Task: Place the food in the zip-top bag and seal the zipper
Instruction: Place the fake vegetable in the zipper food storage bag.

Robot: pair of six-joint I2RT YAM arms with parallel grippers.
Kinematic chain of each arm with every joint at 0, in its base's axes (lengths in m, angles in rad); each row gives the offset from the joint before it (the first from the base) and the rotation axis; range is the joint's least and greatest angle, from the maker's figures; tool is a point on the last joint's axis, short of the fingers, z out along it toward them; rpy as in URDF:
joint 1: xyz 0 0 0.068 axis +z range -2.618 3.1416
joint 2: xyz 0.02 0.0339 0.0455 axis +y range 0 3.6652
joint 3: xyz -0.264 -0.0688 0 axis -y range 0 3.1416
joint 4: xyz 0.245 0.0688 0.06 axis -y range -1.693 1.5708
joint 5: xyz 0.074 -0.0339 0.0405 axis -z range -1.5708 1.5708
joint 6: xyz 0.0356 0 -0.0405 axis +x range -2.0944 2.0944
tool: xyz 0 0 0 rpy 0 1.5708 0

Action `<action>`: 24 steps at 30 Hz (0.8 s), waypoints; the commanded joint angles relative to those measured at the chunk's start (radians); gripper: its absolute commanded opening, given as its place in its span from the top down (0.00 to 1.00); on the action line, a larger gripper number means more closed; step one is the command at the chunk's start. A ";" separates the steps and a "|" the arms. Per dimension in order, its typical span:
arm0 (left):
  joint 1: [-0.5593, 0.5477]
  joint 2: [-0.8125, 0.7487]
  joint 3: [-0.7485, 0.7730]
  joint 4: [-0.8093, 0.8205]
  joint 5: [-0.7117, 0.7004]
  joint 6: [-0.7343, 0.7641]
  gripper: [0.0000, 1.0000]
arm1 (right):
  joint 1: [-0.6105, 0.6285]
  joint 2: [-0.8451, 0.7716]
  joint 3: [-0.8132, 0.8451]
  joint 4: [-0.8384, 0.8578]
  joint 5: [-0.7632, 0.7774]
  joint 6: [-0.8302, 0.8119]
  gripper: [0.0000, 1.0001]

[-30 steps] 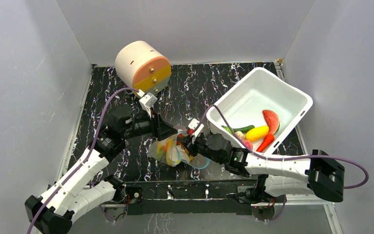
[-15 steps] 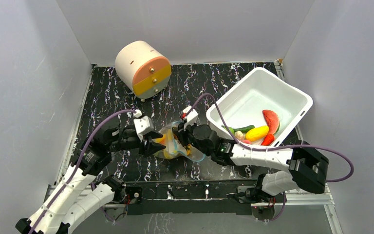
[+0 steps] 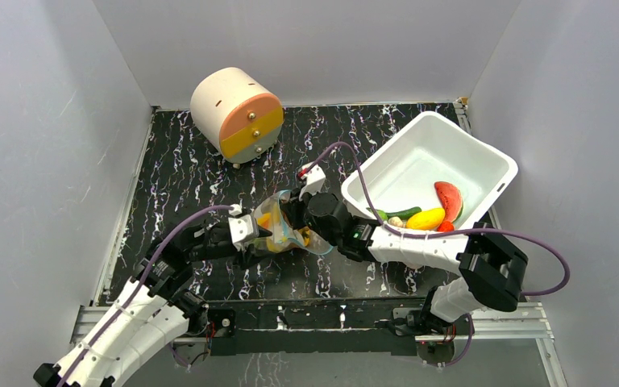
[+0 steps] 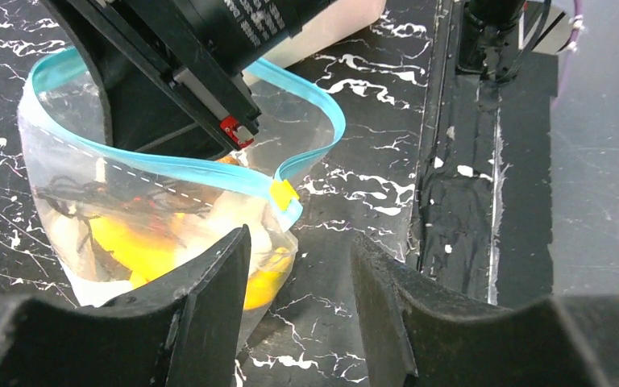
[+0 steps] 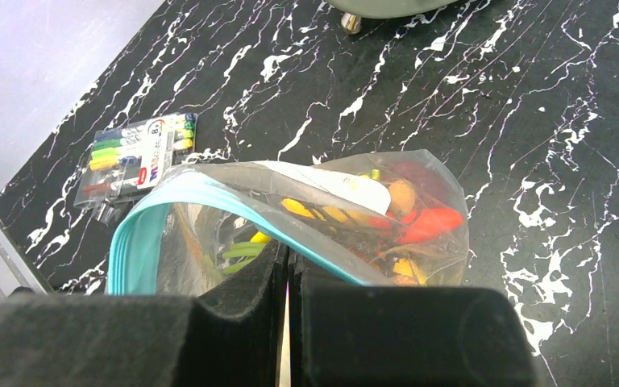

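the zip-top bag (image 3: 284, 234) sits in the middle of the black marbled bench (image 3: 193, 161). it is soft, clear and crinkly, and its mouth gapes. the teal zipper (image 4: 185, 169) bends in a loop. yellow and red food (image 5: 419, 222) lies inside. the right pincer (image 5: 288, 262) is shut tight inside the bag's mouth. the left pincer (image 4: 300, 250) is wide, just in front of the bag's corner. the hard white tub (image 3: 403, 161) stands near on the right. a flat pack of pens (image 5: 137, 153) lies near the bag.

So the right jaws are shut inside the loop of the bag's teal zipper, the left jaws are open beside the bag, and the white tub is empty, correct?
Not empty: the top external view shows the white tub holding food. The rest stands: the right gripper's jaws are shut inside the zipper's loop, and the left gripper's jaws are open beside the bag.
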 commanded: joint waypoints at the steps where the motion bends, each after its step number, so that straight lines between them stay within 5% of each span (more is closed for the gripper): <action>1: -0.004 -0.003 -0.052 0.111 0.009 0.055 0.53 | -0.005 0.002 0.050 0.027 0.014 0.033 1.00; 17: -0.003 0.085 -0.123 0.286 -0.083 0.041 0.54 | -0.005 -0.009 0.039 0.028 0.004 0.048 1.00; 24: -0.003 0.089 -0.128 0.327 -0.107 0.042 0.76 | -0.006 -0.021 0.051 0.011 -0.029 0.036 0.99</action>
